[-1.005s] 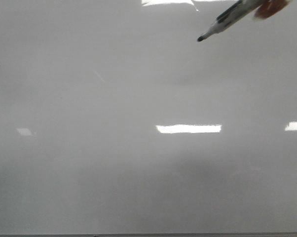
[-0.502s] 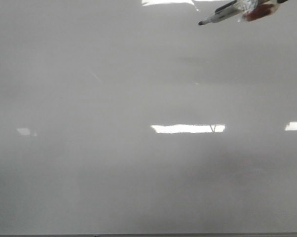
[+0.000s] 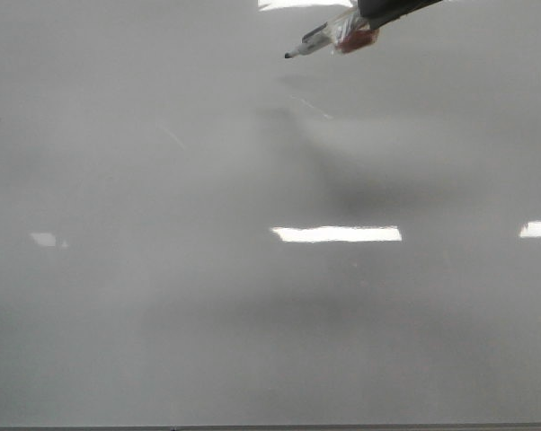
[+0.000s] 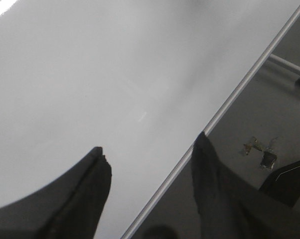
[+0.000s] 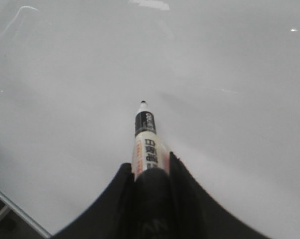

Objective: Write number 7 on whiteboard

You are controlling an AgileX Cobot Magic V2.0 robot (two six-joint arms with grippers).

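Observation:
The whiteboard (image 3: 163, 305) is a glossy pale grey board that fills the front view, with a thin dark bottom edge. No number 7 shows on it in any view. My right gripper (image 3: 368, 20) reaches in at the top of the front view, shut on a white marker (image 3: 317, 40) with a black tip that points left, near the board's upper middle. In the right wrist view the gripper (image 5: 149, 162) clamps the marker (image 5: 145, 137), its tip over bare board (image 5: 65, 89). My left gripper (image 4: 150, 143) is open and empty over the board's metal edge (image 4: 229, 97).
Bright rectangular light reflections (image 3: 336, 233) lie on the board, and a faint pale scratch (image 3: 173, 137) at upper left. Beyond the board's edge the left wrist view shows grey floor with a stand leg (image 4: 289, 69) and small debris (image 4: 262, 149).
The right gripper has carried the marker leftward along the top of the board; its tip now sits well left of where it was. The board's surface shows no new mark.

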